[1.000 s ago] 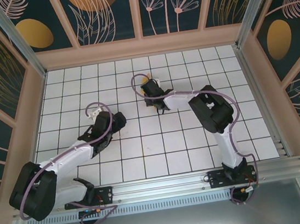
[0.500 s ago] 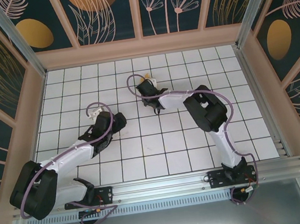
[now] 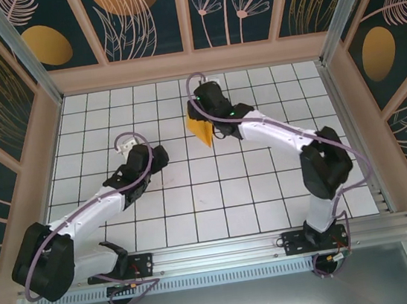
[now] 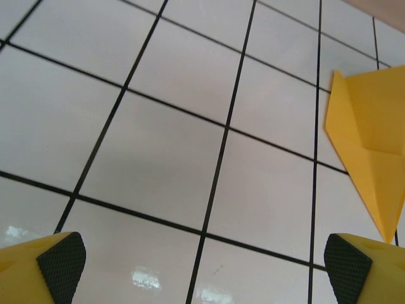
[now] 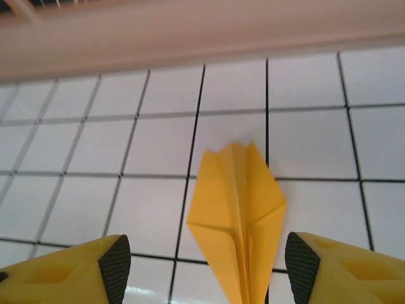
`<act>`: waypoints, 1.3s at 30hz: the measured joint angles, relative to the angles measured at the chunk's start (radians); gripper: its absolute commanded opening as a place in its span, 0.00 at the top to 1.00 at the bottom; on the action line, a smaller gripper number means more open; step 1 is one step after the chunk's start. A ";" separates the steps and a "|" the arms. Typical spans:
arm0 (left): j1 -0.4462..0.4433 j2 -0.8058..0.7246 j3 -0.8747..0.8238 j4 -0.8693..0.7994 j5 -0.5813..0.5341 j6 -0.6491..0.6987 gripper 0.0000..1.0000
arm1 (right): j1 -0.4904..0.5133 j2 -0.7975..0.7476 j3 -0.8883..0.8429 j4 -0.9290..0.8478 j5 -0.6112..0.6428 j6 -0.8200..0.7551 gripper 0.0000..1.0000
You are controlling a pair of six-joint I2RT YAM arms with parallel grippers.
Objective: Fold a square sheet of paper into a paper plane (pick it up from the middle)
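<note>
Paper plane [image 5: 237,215] lies flat on the white-tiled worktop [image 3: 263,204], towards its far side, in line with the gap between the fingers of the right end effector [image 5: 202,269], which stands wide open and grips nothing. The left end effector [image 4: 202,266], also fully apart and empty, has the plane off beyond its right finger. The orange-yellow dart shows a centre crease, folded wings and a narrow point
</note>
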 measured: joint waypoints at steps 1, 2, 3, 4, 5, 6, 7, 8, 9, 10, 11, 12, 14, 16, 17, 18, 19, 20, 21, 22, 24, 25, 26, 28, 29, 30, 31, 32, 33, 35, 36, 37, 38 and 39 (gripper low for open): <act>0.004 -0.010 0.008 0.001 -0.017 0.013 0.02 | -0.010 -0.040 -0.015 0.009 0.014 -0.011 0.17; 0.009 -0.021 0.013 0.002 -0.033 0.028 0.02 | -0.022 -0.077 -0.035 0.018 0.033 -0.021 0.08; 0.015 -0.035 0.014 0.006 -0.053 0.046 0.02 | -0.036 -0.109 -0.059 0.027 0.050 -0.035 0.01; 0.021 -0.048 0.014 0.012 -0.077 0.063 0.01 | -0.054 -0.143 -0.094 0.039 0.074 -0.047 0.01; 0.029 -0.062 0.014 0.019 -0.100 0.080 0.02 | -0.073 -0.171 -0.132 0.051 0.091 -0.055 0.01; 0.039 -0.079 0.011 0.036 -0.128 0.103 0.01 | -0.097 -0.199 -0.177 0.061 0.110 -0.064 0.01; 0.050 -0.099 0.001 0.067 -0.156 0.129 0.01 | -0.123 -0.227 -0.228 0.072 0.126 -0.070 0.01; 0.062 -0.119 -0.014 0.100 -0.179 0.152 0.02 | -0.147 -0.246 -0.269 0.082 0.137 -0.074 0.01; 0.077 -0.142 -0.037 0.140 -0.205 0.179 0.02 | -0.181 -0.274 -0.324 0.095 0.149 -0.077 0.01; 0.092 -0.162 -0.062 0.179 -0.228 0.205 0.01 | -0.217 -0.300 -0.377 0.106 0.165 -0.080 0.01; 0.108 -0.176 -0.087 0.216 -0.248 0.232 0.02 | -0.251 -0.320 -0.418 0.122 0.173 -0.083 0.01; 0.124 -0.185 -0.113 0.257 -0.265 0.258 0.02 | -0.291 -0.347 -0.469 0.143 0.188 -0.086 0.01; 0.156 -0.188 -0.166 0.330 -0.302 0.308 0.02 | -0.369 -0.400 -0.566 0.197 0.207 -0.090 0.01; 0.195 -0.181 -0.211 0.382 -0.325 0.348 0.01 | -0.446 -0.460 -0.677 0.272 0.223 -0.094 0.01; 0.214 -0.175 -0.226 0.404 -0.328 0.363 0.01 | -0.476 -0.485 -0.726 0.311 0.227 -0.097 0.01; 0.241 -0.170 -0.244 0.431 -0.327 0.379 0.01 | -0.507 -0.507 -0.774 0.345 0.230 -0.098 0.01; 0.271 -0.166 -0.258 0.447 -0.316 0.395 0.02 | -0.540 -0.524 -0.818 0.376 0.228 -0.100 0.01; 0.295 -0.165 -0.269 0.464 -0.304 0.410 0.01 | -0.563 -0.530 -0.844 0.393 0.222 -0.101 0.01; 0.319 -0.164 -0.280 0.488 -0.293 0.428 0.02 | -0.593 -0.531 -0.871 0.420 0.213 -0.101 0.01; 0.337 -0.164 -0.290 0.515 -0.280 0.447 0.02 | -0.616 -0.529 -0.896 0.447 0.207 -0.108 0.01; 0.366 -0.151 -0.307 0.580 -0.245 0.490 0.02 | -0.637 -0.528 -0.944 0.518 0.197 -0.132 0.01; 0.381 -0.135 -0.316 0.620 -0.222 0.513 0.02 | -0.639 -0.526 -0.971 0.560 0.189 -0.150 0.01; 0.393 -0.119 -0.324 0.651 -0.201 0.532 0.01 | -0.639 -0.523 -0.992 0.594 0.180 -0.168 0.01; 0.420 -0.069 -0.348 0.729 -0.145 0.570 0.01 | -0.643 -0.509 -1.034 0.674 0.147 -0.201 0.01; 0.429 -0.046 -0.359 0.764 -0.122 0.584 0.01 | -0.647 -0.502 -1.048 0.706 0.128 -0.214 0.01; 0.438 -0.019 -0.373 0.806 -0.096 0.599 0.01 | -0.656 -0.491 -1.065 0.750 0.104 -0.227 0.01; 0.446 0.009 -0.388 0.849 -0.067 0.614 0.02 | -0.664 -0.479 -1.078 0.789 0.080 -0.237 0.01; 0.451 0.027 -0.393 0.869 -0.046 0.624 0.01 | -0.669 -0.467 -1.088 0.821 0.063 -0.247 0.01; 0.456 0.048 -0.401 0.902 -0.018 0.637 0.02 | -0.675 -0.452 -1.099 0.859 0.044 -0.255 0.01; 0.466 0.071 -0.410 0.966 0.029 0.654 0.01 | -0.679 -0.424 -1.119 0.928 0.004 -0.272 0.01; 0.472 0.081 -0.411 0.995 0.051 0.659 0.01 | -0.680 -0.412 -1.129 0.963 -0.018 -0.280 0.01; 0.480 0.092 -0.411 1.025 0.076 0.664 0.01 | -0.681 -0.400 -1.139 0.998 -0.039 -0.286 0.01; 0.486 0.101 -0.411 1.044 0.092 0.667 0.01 | -0.682 -0.389 -1.146 1.027 -0.055 -0.294 0.01; 0.492 0.111 -0.410 1.065 0.109 0.671 0.01 | -0.683 -0.375 -1.152 1.058 -0.076 -0.302 0.01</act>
